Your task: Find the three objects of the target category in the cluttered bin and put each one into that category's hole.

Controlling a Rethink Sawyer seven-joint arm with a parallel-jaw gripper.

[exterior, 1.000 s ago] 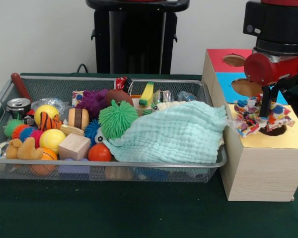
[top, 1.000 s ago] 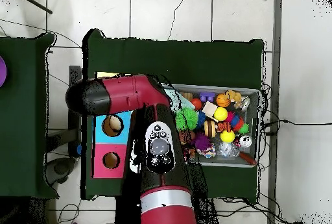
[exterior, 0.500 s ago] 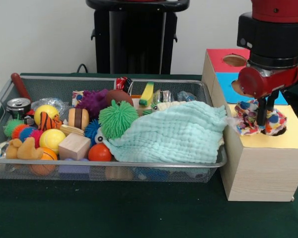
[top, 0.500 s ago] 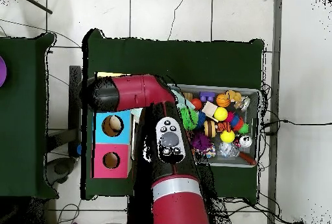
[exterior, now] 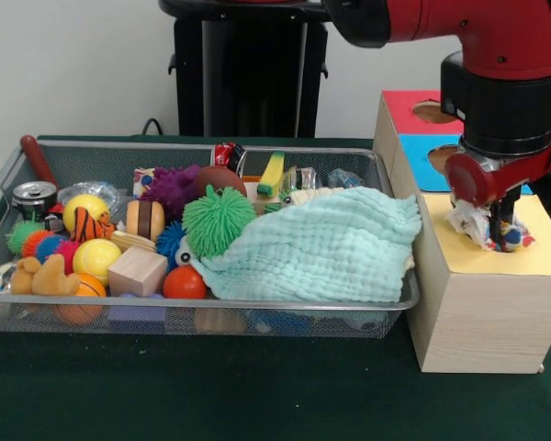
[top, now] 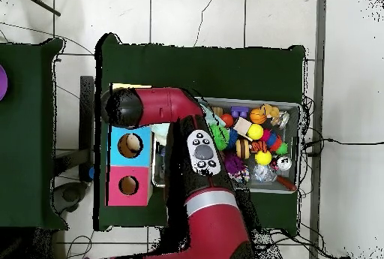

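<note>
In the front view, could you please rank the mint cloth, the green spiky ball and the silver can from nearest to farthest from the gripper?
Gripper at the yellow box top, picture right.
1. Mint cloth, bin's right end.
2. Green spiky ball, mid-bin.
3. Silver can, bin's far left.

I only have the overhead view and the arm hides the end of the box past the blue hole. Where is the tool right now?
Observer: The tool is low over the yellow-topped end of the wooden box, the end nearest the front camera.
Operator: Is anything with it?
Observer: Yes, a bunched patterned cloth sits around the tool, and part of it shows above the yellow top. I cannot see the hole itself.
Operator: What is under the arm on the bin side?
Observer: A pale green cloth is spread over the toys at the box end of the bin.
</note>
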